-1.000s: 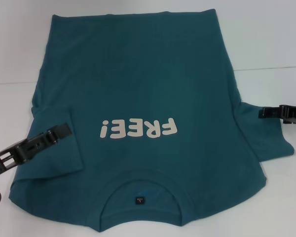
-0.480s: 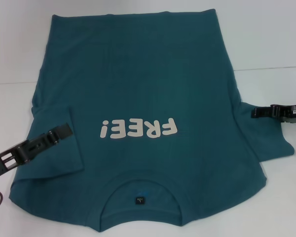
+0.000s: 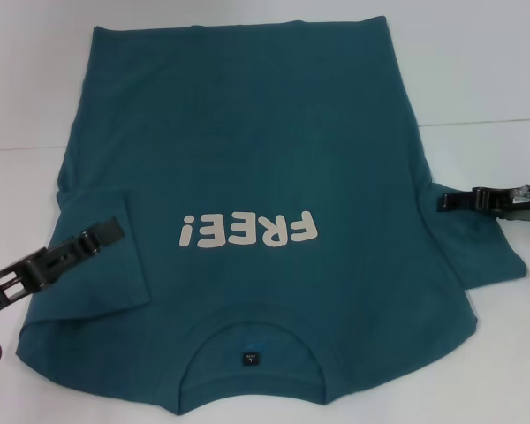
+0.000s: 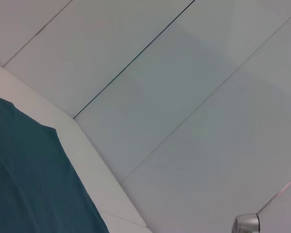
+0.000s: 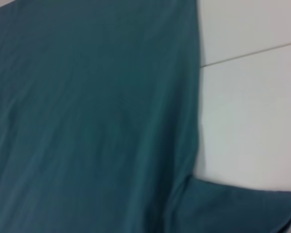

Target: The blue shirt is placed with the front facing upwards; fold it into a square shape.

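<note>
Tool work first: I am holding the right tool (image 3: 443,202) low at the edge of the right sleeve (image 3: 477,243), right where the sleeve meets the body of the blue shirt (image 3: 247,150), because that sleeve is spread out sideways on the bench (image 3: 495,79) and looks to be the next part to fold inward. From the head view I cannot tell whether this tool is open or closed; it shows only as a thin dark bar pointing at the cloth, and the right wrist view shows no fingers, only the shirt's side edge and the sleeve lying flat.

I am keeping the left tool (image 3: 113,230) over the left sleeve (image 3: 102,256), which is lying folded onto the shirt's front. It is not gripping the cloth but only held above it, and I cannot tell whether it is open. The left wrist view is looking past a corner of the cloth to the pale surface beyond.

I am seeing the shirt lying front up in the middle of the bench, collar (image 3: 252,349) nearest me and the white lettering (image 3: 247,231) reading upside down from my side. I judge the fold to be at an early stage: one sleeve in, one out, hem not yet brought up.
</note>
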Action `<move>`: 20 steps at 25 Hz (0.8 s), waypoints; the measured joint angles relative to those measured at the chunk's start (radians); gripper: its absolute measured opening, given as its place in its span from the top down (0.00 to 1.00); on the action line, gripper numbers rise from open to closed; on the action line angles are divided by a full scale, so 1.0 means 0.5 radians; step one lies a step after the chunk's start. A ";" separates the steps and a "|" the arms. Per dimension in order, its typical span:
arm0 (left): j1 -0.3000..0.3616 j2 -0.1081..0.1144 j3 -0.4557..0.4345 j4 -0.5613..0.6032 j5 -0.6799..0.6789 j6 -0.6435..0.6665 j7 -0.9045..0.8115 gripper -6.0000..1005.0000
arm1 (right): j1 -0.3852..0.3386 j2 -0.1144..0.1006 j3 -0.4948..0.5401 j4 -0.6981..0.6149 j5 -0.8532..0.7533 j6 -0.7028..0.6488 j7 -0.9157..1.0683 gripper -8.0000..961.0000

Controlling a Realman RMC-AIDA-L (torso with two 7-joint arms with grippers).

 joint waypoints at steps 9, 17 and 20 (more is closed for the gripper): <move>-0.002 0.000 -0.006 -0.002 -0.002 -0.006 0.001 0.21 | 0.008 0.009 0.012 -0.030 0.065 -0.120 -0.009 0.06; -0.007 0.000 -0.018 -0.017 -0.030 -0.006 0.001 0.21 | -0.011 -0.012 0.000 -0.075 0.060 -0.201 0.006 0.06; -0.008 0.000 -0.018 -0.020 -0.030 -0.006 0.001 0.21 | -0.015 -0.029 -0.001 -0.076 0.007 -0.215 0.025 0.06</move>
